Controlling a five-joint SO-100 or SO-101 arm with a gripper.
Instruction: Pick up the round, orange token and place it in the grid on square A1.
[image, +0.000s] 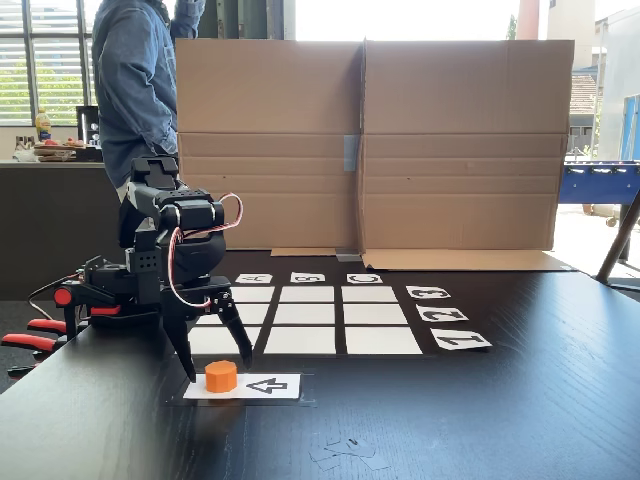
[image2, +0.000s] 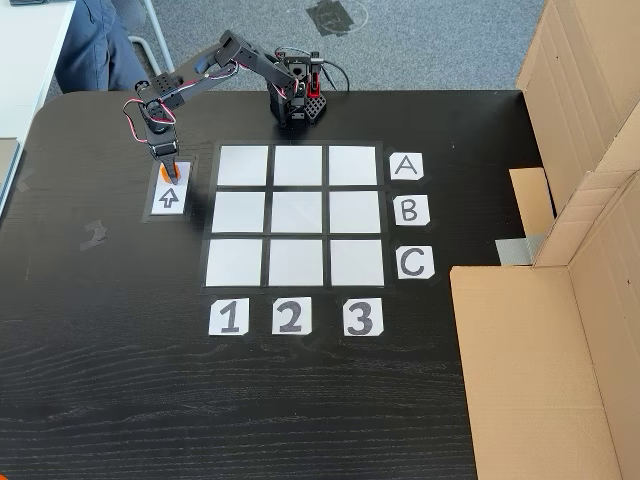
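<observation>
The orange token (image: 221, 376) stands on one end of a white arrow card (image: 262, 385), in front of the grid (image: 308, 315). My gripper (image: 220, 371) is open and lowered over it, one black finger (image: 186, 357) to its left and the other to its right, with gaps on both sides. From above, the gripper (image2: 171, 169) covers most of the token (image2: 164, 173). Square A1 (image2: 243, 166) is the blank corner cell right of the token, in line with card A (image2: 405, 166) and above card 1 (image2: 228, 317). In the side view, square A1 (image: 212, 342) lies just behind the fingers.
A tall cardboard wall (image: 365, 145) stands behind the grid, and cardboard (image2: 540, 370) covers the table's right side from above. A person in a blue denim shirt (image: 135, 80) stands behind the arm's base (image2: 298, 100). Red clamps (image: 30, 342) hold the table's left edge.
</observation>
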